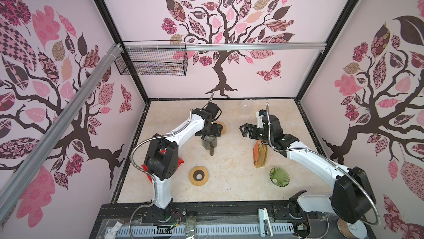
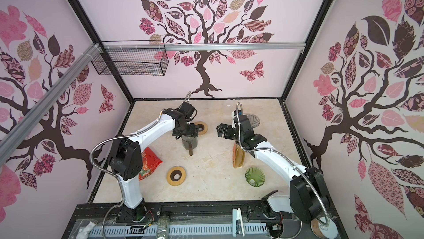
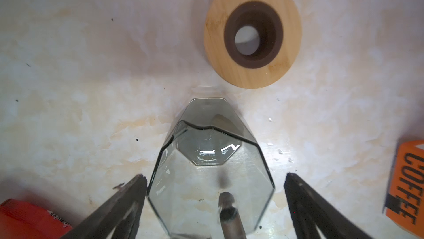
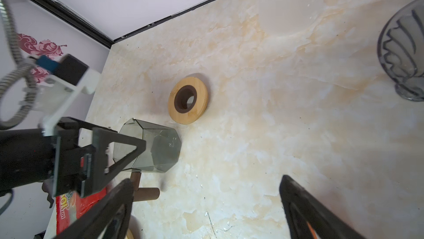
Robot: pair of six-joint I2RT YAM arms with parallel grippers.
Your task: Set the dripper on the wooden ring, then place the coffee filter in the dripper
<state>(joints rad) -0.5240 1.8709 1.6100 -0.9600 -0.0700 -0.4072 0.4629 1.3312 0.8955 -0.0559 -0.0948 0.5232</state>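
Filters (image 1: 260,156), a brown stack in an orange pack, stand on edge on the table (image 1: 229,187) right of centre, long axis running from far to near, partly under the right arm (image 1: 305,155). Right gripper (image 1: 243,131) is the nearer one; its fingers are wide with nothing between, but they point toward the middle, so the stack lies behind and below them, on the near side. Green dripper (image 1: 279,176) sits just beside the stack's near end, close to the front edge. Left gripper (image 3: 213,180) stands wide around a glass jug (image 3: 206,148), well apart from the filters. I judge the bare table between stack and jug gives room enough to turn
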